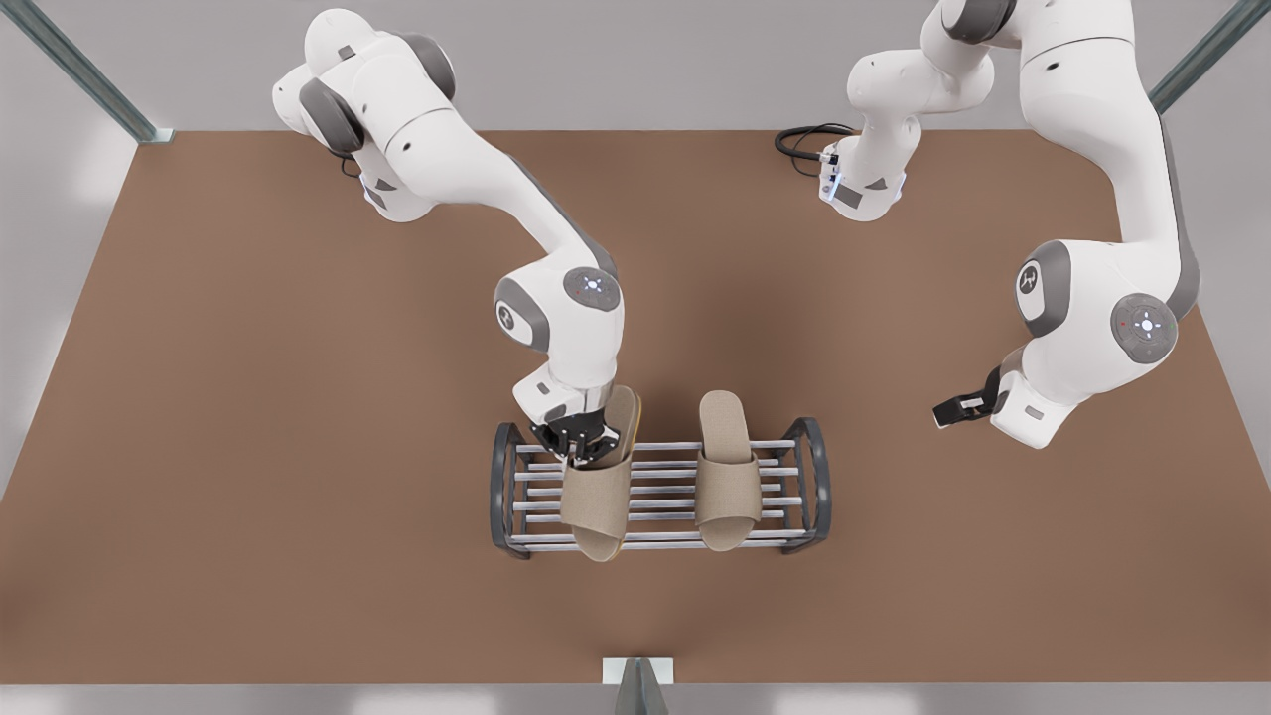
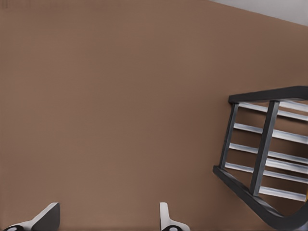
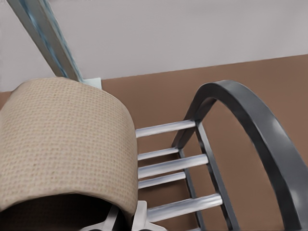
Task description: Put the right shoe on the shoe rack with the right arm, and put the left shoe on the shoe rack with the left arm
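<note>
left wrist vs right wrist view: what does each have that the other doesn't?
Left wrist view: the left pincer, open and empty above bare table, away from the rack.
Right wrist view: the right shoe close up, gripped by the right pincer, plus a metal post.
Both: the shoe rack, with a dark arched end frame and silver bars, and the brown tabletop.

A bare robot test cell, rendered rather than real: a plain brown table (image 1: 248, 447) with two white Franka arms (image 1: 467, 189) mounted at its far edge, grey walls, metal frame posts (image 1: 89, 74) at the far corners, a coiled cable (image 1: 799, 139)
</note>
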Controlling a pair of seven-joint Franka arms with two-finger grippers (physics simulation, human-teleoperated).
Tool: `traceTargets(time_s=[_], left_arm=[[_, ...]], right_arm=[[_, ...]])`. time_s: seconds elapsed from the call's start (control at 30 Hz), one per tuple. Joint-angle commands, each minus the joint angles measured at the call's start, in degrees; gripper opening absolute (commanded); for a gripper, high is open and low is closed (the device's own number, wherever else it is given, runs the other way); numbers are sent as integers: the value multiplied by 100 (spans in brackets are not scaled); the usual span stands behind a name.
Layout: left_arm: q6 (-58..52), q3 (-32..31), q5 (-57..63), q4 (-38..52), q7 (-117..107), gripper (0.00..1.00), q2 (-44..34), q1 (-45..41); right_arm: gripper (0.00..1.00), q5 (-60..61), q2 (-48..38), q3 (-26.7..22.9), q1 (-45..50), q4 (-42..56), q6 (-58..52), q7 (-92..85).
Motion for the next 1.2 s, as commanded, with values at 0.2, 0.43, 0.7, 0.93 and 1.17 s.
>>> traceTargets(time_s=[0.2, 0.43, 0.7, 0.93, 1.17], left_arm=[[-2, -1, 106, 3, 367, 100, 11, -17], [-2, -1, 115, 3, 367, 100, 11, -17], [-2, -1, 124, -6, 367, 100, 11, -35], [165, -10, 141, -6, 341, 100, 11, -140], [-538, -151, 212, 12, 51, 100, -736, -237]], right_arm=[[100, -37, 1, -1, -6, -19, 147, 706], [100, 16, -16, 25, 125, -11, 85, 715], [100, 33, -174, 8, 2147, 1264, -1954, 1744], [100, 903, -1502, 8, -1166, 1158, -2745, -2211], [100, 1651, -3857, 157, -2784, -2199, -1540, -5050]])
